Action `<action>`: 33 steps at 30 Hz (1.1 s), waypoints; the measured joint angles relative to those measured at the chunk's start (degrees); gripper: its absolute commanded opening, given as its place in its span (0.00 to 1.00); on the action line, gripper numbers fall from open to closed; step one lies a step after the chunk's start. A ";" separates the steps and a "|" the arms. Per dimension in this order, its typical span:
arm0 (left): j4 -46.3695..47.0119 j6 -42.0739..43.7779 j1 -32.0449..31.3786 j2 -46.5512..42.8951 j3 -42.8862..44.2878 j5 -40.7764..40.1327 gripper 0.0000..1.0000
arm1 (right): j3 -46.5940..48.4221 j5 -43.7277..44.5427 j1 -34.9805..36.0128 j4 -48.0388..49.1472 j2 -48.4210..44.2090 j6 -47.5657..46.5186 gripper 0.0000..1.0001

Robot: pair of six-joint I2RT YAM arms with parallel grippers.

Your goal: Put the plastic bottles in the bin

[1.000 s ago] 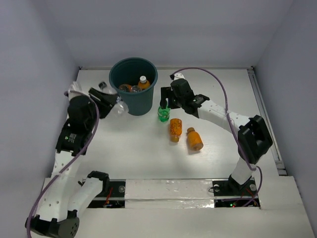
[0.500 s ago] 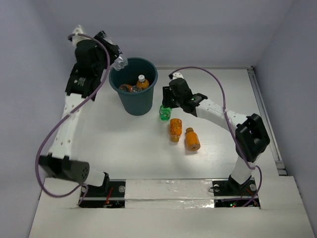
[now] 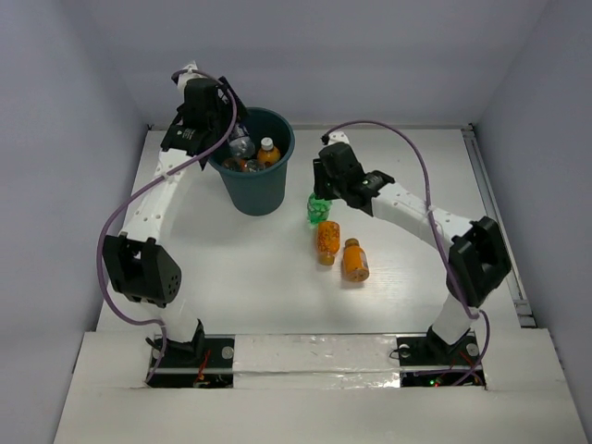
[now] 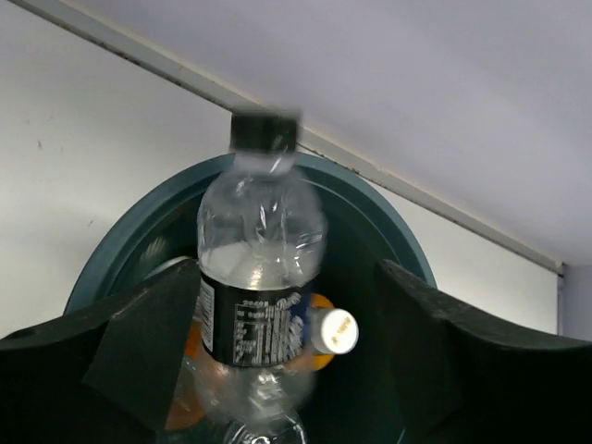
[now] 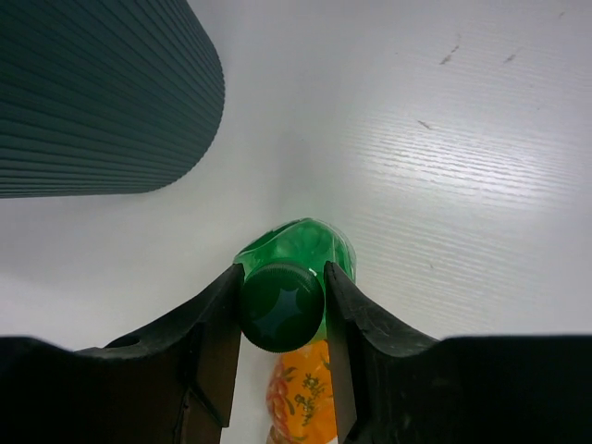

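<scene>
On the table (image 3: 231, 277), nearest the arm bases, an orange bottle (image 3: 352, 260) lies on its side; just beyond it and almost touching lies a second orange bottle (image 3: 327, 240), which the right wrist view shows directly below the fingers (image 5: 301, 407).

Just past these, the right gripper (image 3: 318, 196) (image 5: 282, 273) has hold of the green bottle (image 3: 317, 211) (image 5: 296, 245); its two fingers (image 5: 217, 324) press against either side of the dark green cap, closed as far as the cap allows. The green bottle stands roughly upright beside the second orange bottle; whether its base touches the table I cannot tell. It is near the bin (image 3: 252, 194) but apart from it; the ribbed wall of the bin (image 5: 102, 92) fills the upper left of the right wrist view.

Farther back, the bin stands on the table with its mouth upward; inside it lies an orange bottle with a white cap (image 3: 268, 154) (image 4: 326, 329), among other bottles too crowded to tell apart.

Farthest, the left gripper (image 3: 227, 139) (image 4: 287, 268) hangs over the bin's rim (image 4: 407, 240); its jaws stand spread wider than the clear bottle with a dark label (image 3: 241, 146) (image 4: 259, 268). This bottle is between the fingers (image 4: 139, 351) over the bin's mouth, cap away from the camera and blurred; the right-hand finger is clearly apart from it, so the hand has no grip on it.
</scene>
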 measured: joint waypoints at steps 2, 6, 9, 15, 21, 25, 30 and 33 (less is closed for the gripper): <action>0.07 0.33 -0.07 0.00 0.00 0.20 0.80 | 0.72 0.98 0.00 -1.86 -1.70 0.02 0.20; 0.17 0.81 -0.07 -0.24 0.00 0.92 0.80 | 5.22 3.63 0.00 -5.18 -6.43 -0.44 0.19; 1.09 1.03 -0.07 -2.60 -1.66 1.90 0.76 | 12.31 5.20 -0.02 -7.06 -9.53 -1.01 0.19; 4.20 1.09 -0.35 -19.65 -16.68 4.02 0.54 | 25.31 5.73 -0.02 -7.02 -13.79 -1.73 0.18; 4.96 0.31 -0.70 -35.15 -30.77 5.77 0.43 | 35.76 -0.61 -0.07 -6.36 -11.04 -0.09 0.17; 3.89 -0.79 -0.70 -40.81 -39.10 7.72 0.43 | 41.44 -6.34 0.11 -4.04 -3.67 3.06 0.17; -0.07 -1.51 -0.70 -45.48 -46.16 8.90 0.43 | 49.13 -12.17 1.31 -3.50 9.62 6.67 0.17; -2.12 -1.68 -0.70 -47.93 -48.52 9.84 0.43 | 52.09 -13.22 2.75 -4.00 17.14 8.04 0.19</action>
